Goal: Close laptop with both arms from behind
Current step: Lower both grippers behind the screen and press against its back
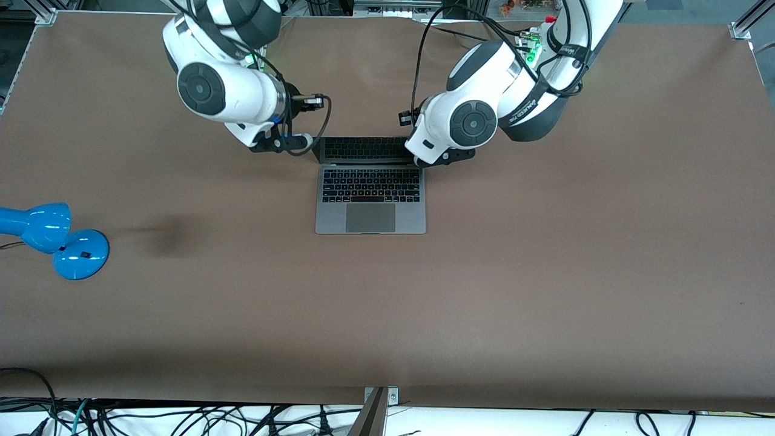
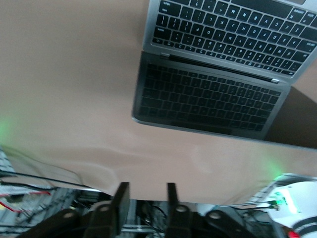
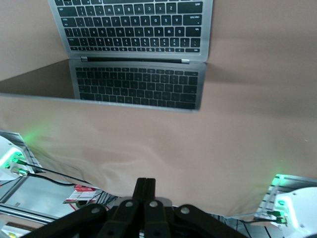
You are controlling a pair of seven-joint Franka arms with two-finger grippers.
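in the upper part of the front view, well apart from the lamp (image 1: 53, 237), sits the laptop (image 1: 370, 206), lid still up, mid-frame. right gripper (image 1: 284, 143) and left gripper (image 1: 445, 158) flank its screen. left wrist view: fingers (image 2: 122, 200) part-spread, holding nothing. right wrist view: fingers (image 3: 145, 192) pinched together, empty. approach step; next, both should push the lid down together.
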